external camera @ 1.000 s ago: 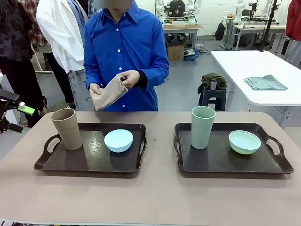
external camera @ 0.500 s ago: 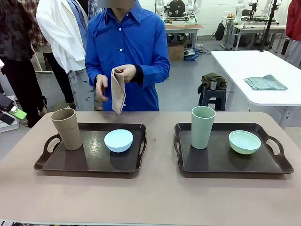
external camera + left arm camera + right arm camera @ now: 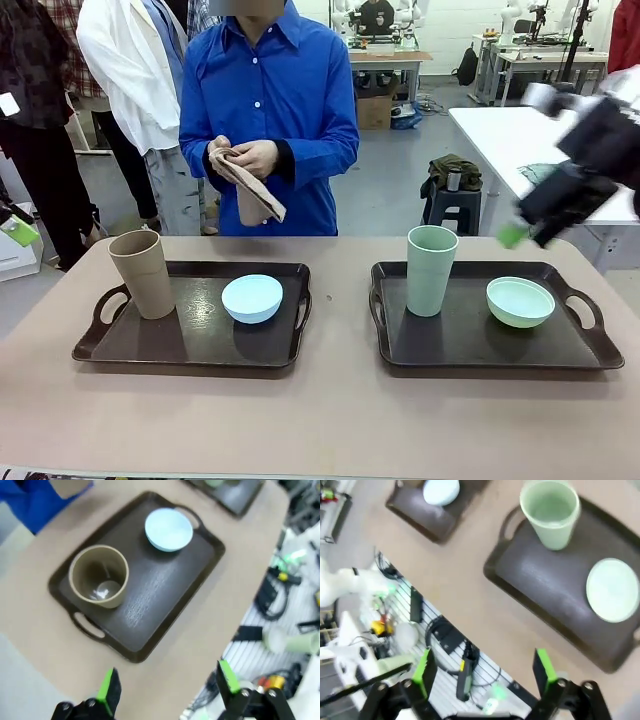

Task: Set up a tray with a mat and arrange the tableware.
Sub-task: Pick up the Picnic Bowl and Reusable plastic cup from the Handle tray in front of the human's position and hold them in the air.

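Since a second ago the right gripper (image 3: 523, 234) has swung in from the right and now hangs, blurred, above the far right end of the right tray (image 3: 470, 345), while the left gripper (image 3: 167, 686) has pulled back toward the left edge of the table (image 3: 330, 420). The person's hands (image 3: 248, 157) have gathered the tan mat (image 3: 258, 195) up at chest height, and it droops from them in a loose fold slanting down. Both grippers stand with fingers wide apart and nothing between them. All the tableware sits on the trays. The tan cup (image 3: 143, 273) stands upright at the left end of the left tray (image 3: 190, 348), with the light blue bowl (image 3: 252, 298) near it to the right. The pale green cup (image 3: 431, 270) stands upright at the left of the right tray, with the pale green bowl (image 3: 520, 301) well apart from it on the right. Each tray's long side runs across the table. The next move probably turns on the green cup: it lies below and well to the left of the right gripper, which is the arm nearer to it by far. The mat is at the far side.
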Motion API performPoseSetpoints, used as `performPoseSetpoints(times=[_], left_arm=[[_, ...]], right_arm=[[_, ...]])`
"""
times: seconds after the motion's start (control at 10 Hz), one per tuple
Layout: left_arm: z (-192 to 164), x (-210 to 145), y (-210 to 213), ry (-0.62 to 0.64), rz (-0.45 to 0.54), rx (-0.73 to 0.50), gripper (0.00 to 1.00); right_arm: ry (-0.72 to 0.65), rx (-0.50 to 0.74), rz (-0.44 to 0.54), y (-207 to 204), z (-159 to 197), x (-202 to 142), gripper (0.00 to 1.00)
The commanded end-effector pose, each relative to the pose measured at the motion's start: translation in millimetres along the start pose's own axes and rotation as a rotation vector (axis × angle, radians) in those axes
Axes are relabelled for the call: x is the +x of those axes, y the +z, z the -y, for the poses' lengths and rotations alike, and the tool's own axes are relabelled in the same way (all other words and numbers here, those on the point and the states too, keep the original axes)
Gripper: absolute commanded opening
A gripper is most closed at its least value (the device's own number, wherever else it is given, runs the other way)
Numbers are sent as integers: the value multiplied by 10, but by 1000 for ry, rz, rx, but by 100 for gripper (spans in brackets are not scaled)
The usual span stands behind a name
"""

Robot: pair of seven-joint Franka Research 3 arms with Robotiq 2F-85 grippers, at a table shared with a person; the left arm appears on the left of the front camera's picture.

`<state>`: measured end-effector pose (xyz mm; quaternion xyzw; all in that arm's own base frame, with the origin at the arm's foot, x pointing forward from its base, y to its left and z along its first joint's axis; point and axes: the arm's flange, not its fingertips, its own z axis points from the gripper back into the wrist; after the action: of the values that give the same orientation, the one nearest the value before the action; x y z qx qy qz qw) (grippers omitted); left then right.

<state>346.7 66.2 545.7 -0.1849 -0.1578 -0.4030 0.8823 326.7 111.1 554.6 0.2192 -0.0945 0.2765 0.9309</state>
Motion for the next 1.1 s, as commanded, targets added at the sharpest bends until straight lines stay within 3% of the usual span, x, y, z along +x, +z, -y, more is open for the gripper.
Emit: performPoseSetpoints(times=[0.0,0.2,0.4,0.5,0.6,0.7,1.0], left_arm=[[-269,-3,162,-117,-69,-53,100],[-265,172,102,-164,-62,-53,100],[-395,386,-19,-160,71,23,100],[-340,648,-152,-145,144,24,100],[-253,805,-257,-91,178,11,100],[-353,433,24,-141,61,6,100],[-353,433,24,-141,61,6,100]], right_arm=[[-160,-75,11,-146,-407,662,100],[-348,-200,151,-421,-835,1082,100],[-371,-356,356,-687,-944,1254,100],[-367,-344,379,-730,-871,1246,100],[-355,-244,329,-650,-806,1065,100],[-340,-256,364,-603,-1022,1282,100],[-340,-256,364,-603,-1022,1282,100]])
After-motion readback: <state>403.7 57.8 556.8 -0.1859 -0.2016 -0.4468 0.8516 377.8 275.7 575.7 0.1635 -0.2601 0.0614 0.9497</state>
